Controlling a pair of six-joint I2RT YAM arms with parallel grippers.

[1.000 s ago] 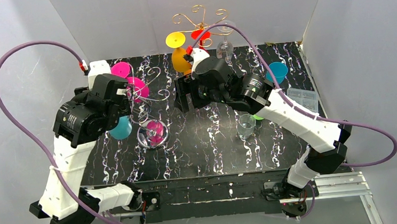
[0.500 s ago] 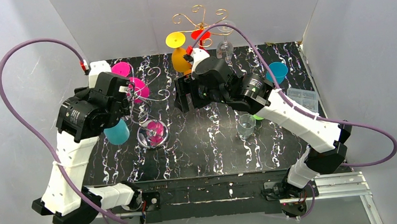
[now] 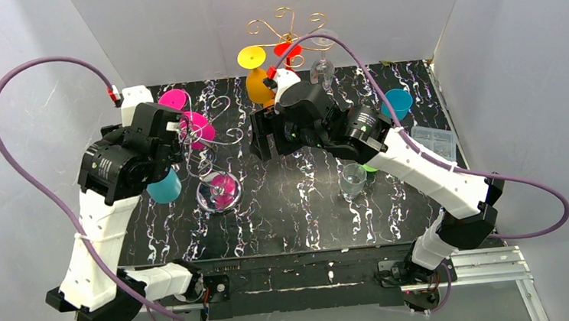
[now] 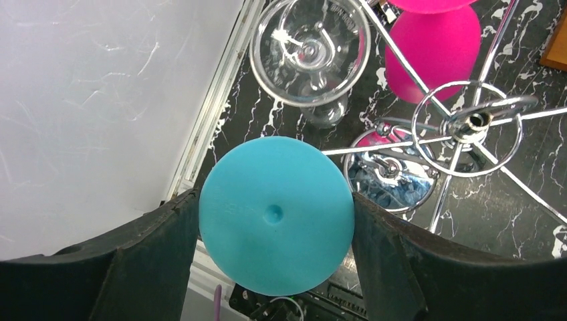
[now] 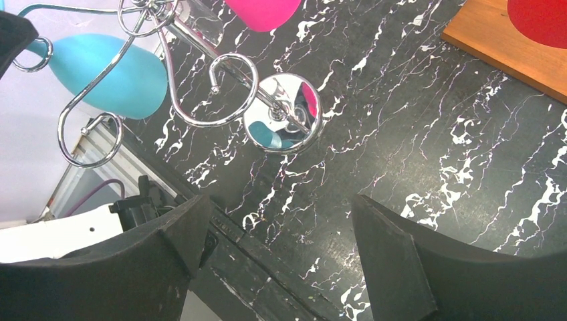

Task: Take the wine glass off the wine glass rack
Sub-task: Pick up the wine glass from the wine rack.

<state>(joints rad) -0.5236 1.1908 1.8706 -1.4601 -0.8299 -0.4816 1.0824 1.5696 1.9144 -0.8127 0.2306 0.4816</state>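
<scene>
Colour comes first: the teal wine glass (image 4: 275, 215) is opaque, matte and evenly blue-green, and it looks like plastic; in the left wrist view its round foot faces the camera, flat, with a small dimple in the centre; faint raised marks at 9 o'clock of the dimple are too weak to read. In the right wrist view its bowl is smooth and egg-shaped. The left gripper (image 4: 275, 200) pinches the foot by the rim, one finger at 9 o'clock and one at 3 o'clock, both touching it. In the top view the glass is at 9 o'clock of the mirror base of the silver rack (image 3: 206, 199), just beside the wire curls; whether the stem sits in a hook, I cannot tell. The right gripper (image 5: 279, 200) is spread wide with nothing between the fingers; it hovers above the black marbled table (image 5: 414, 154), at about 2 o'clock of the rack's base. Small white print on the left arm (image 3: 102, 169) is too small to read.
</scene>
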